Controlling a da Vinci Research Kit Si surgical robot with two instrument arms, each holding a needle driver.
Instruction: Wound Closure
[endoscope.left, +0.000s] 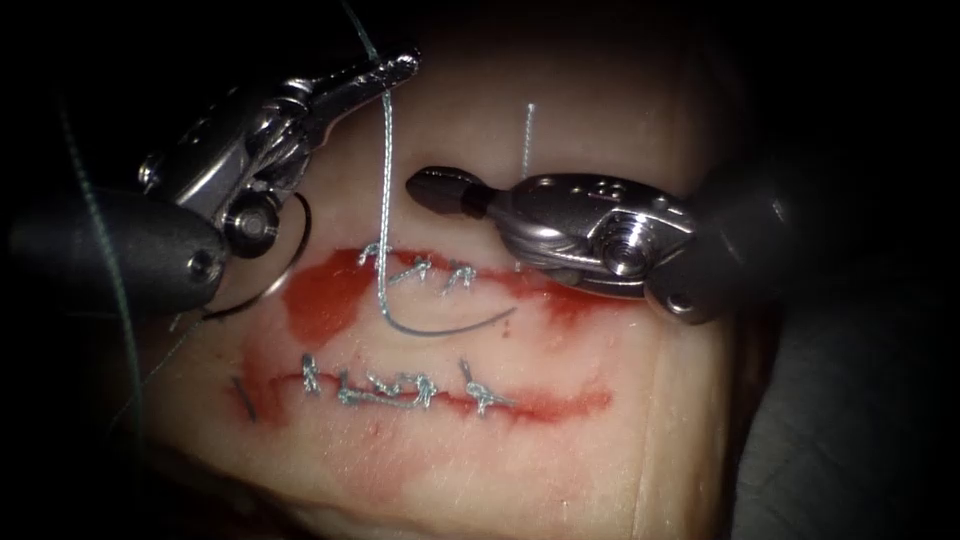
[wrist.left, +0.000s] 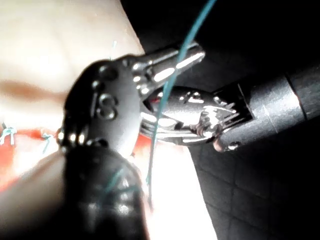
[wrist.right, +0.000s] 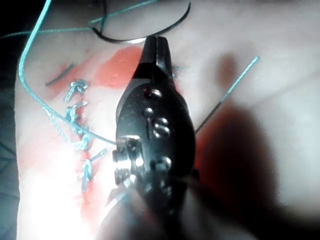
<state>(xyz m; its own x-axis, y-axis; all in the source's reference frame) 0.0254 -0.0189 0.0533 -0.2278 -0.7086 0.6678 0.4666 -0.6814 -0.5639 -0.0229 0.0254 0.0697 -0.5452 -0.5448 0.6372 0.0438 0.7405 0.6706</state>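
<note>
The tissue (endoscope.left: 560, 460) carries two cuts. The upper cut (endoscope.left: 560, 295) has stitches (endoscope.left: 425, 270) at its left end. My left tool (endoscope.left: 392, 70) (wrist.left: 192, 52) is above and left of it, jaws shut on the thread (endoscope.left: 385, 160) (wrist.left: 172, 80), which runs down to the stitches and curls right below the cut. My right tool (endoscope.left: 420, 185) (wrist.right: 156, 45) hovers over the upper cut, pointing left, jaws shut on nothing. The curved needle (endoscope.left: 292, 262) (wrist.right: 131, 40) lies on the tissue left of the cuts, partly behind the left tool's wrist, held by neither tool.
The lower cut (endoscope.left: 560, 403) is closed by several stitches (endoscope.left: 400, 390) (wrist.right: 77, 125). Red fluid (endoscope.left: 325, 295) pools at the upper cut's left end. A thread tail (endoscope.left: 527, 130) (wrist.right: 235, 82) stands up behind the right tool. A short dark thread end (endoscope.left: 243, 398) lies at lower left.
</note>
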